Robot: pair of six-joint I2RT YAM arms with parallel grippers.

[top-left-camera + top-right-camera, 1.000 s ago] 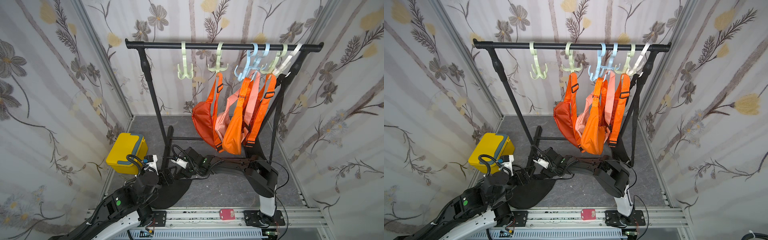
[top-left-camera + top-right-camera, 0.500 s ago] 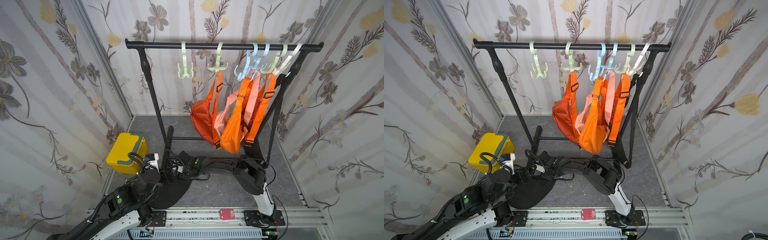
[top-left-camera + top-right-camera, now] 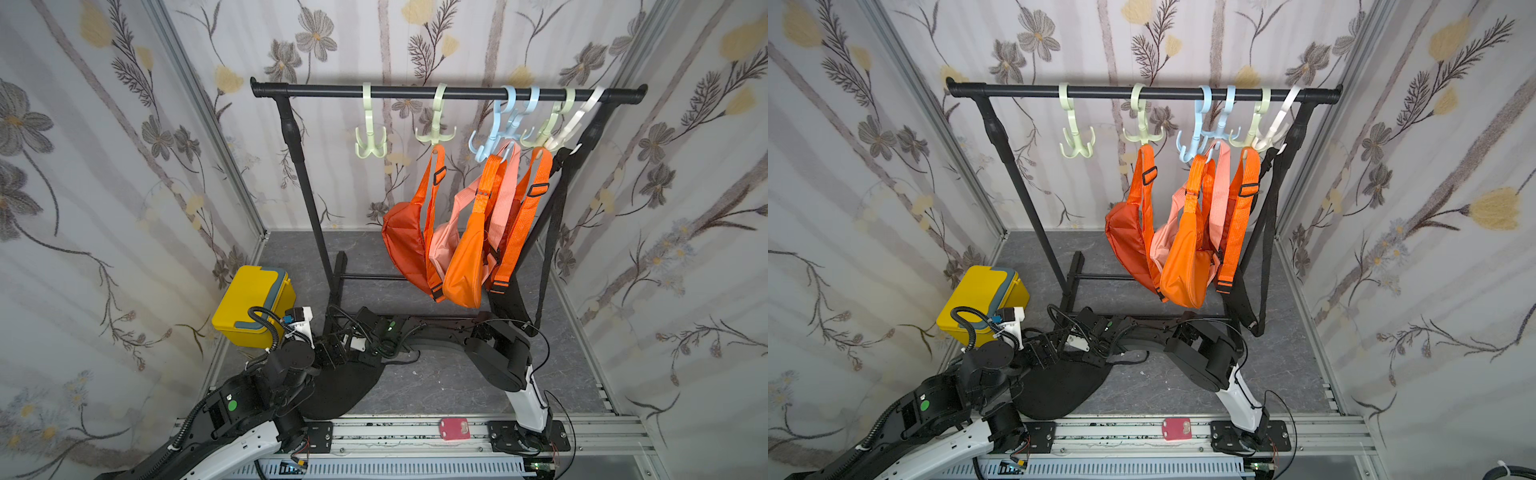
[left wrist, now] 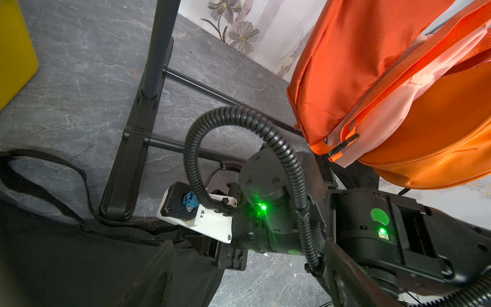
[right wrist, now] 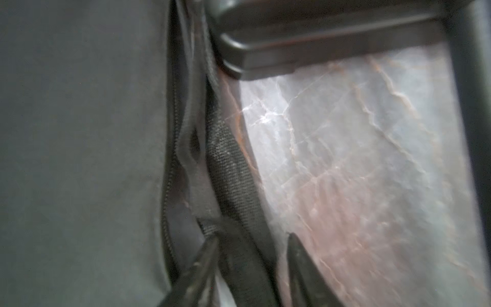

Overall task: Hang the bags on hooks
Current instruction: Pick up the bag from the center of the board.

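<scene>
Nearest of all is a metal rail with a small red thing on it. Just past the rail, the black bag lies flat on the grey desk, at the near left. It is not on any hook.

The left arm comes in from the near left. The left pincer hangs over the far edge of the black bag. Its two fingers are spread wide and hold nothing.

The right arm stands on the right and reaches low across to the left. The right pincer is down at the bag's strap, close to the rack's foot. Its fingers are part way open, one on each side of the strap. One finger touches the strap, and a thin gap shows beside the other.

A little farther, on the left, sits a yellow box.

At the far side stands the black rack. Two orange bags and a pink bag hang close together on its right half. A second dark bag hangs at the far right. A pale green hook hangs by itself, left of the bags. Behind it all is the flowered wall.
</scene>
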